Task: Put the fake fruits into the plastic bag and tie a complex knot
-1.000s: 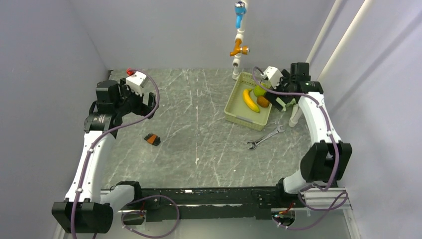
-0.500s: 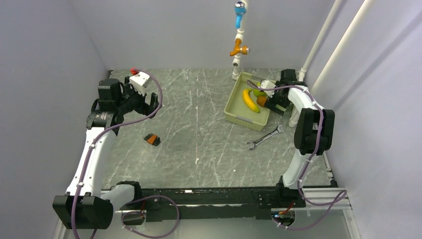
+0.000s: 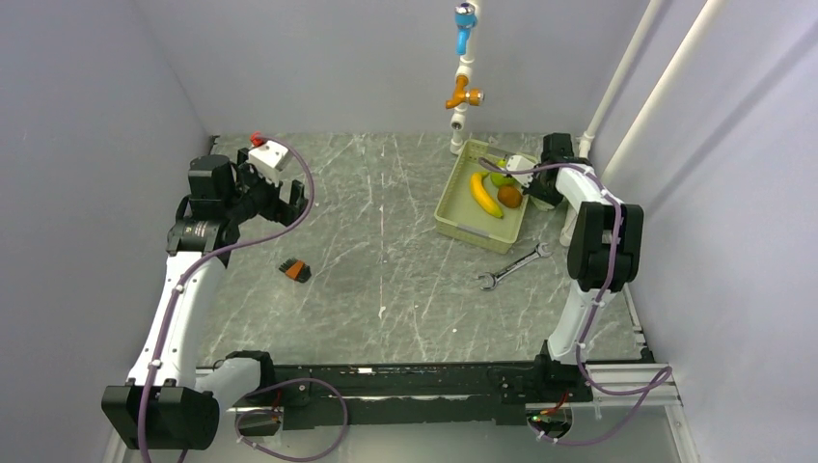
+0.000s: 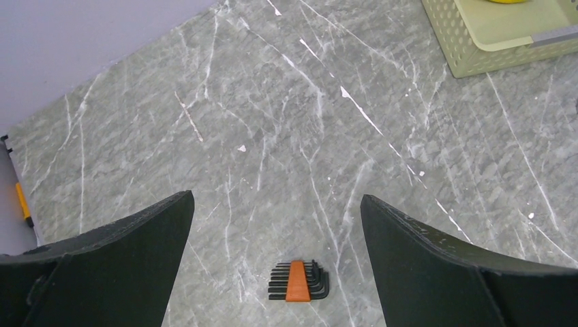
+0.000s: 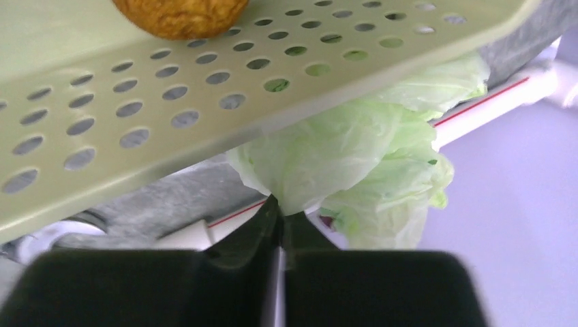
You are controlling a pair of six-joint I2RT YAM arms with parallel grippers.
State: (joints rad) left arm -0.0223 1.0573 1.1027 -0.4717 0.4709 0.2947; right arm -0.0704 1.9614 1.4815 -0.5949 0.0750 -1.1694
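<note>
Right wrist shows right pincer (image 5: 277, 206) clamping the plastic bag (image 5: 341, 150), unseen overhead; left pincer (image 4: 277, 199) gapes empty.

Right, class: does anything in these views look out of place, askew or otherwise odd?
Yes: the plastic bag is a crumpled wad just outside the perforated wall of the tray, not spread open. The right gripper is pinched shut on a fold of it. Nothing else looks spilled or damaged.

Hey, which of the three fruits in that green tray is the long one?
The yellow banana, curved, in the tray; the other two are round, a lime-green fruit and an orange-brown fruit beside it.
</note>
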